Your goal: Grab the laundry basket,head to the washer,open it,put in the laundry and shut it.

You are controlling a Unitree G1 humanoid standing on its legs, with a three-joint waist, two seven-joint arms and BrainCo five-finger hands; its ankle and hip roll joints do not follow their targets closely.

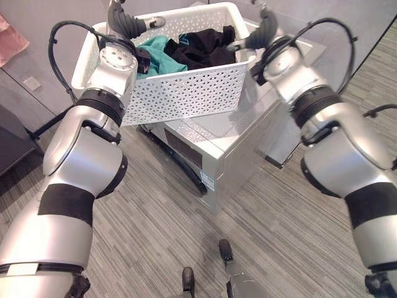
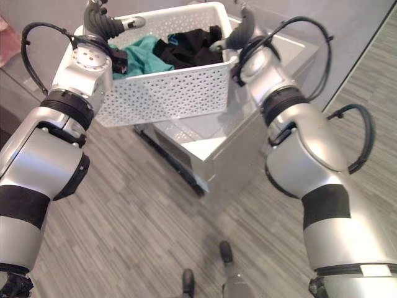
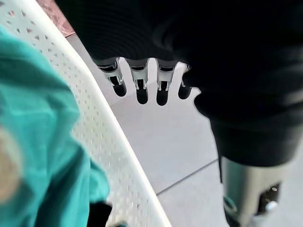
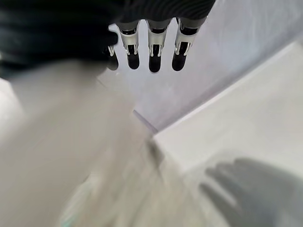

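Even, bright indoor light is seen across the head views, with soft shadow cast under the white perforated plastic basket (image 1: 186, 93) onto the pale grey boxy washer (image 1: 248, 133). Edges are bowed by wide-angle distortion. Close-up blur is noted on the teal cloth (image 3: 38, 142) and throughout the right wrist view's foreground.

I am looking at a white perforated plastic laundry basket (image 1: 186, 93), matt and stiff. Inside the basket, a soft teal cloth garment (image 1: 156, 51) is lying beside crumpled black cloth (image 1: 201, 46). Under the basket, the silver-grey washer (image 1: 242, 133) is showing smooth, faintly glossy panels.
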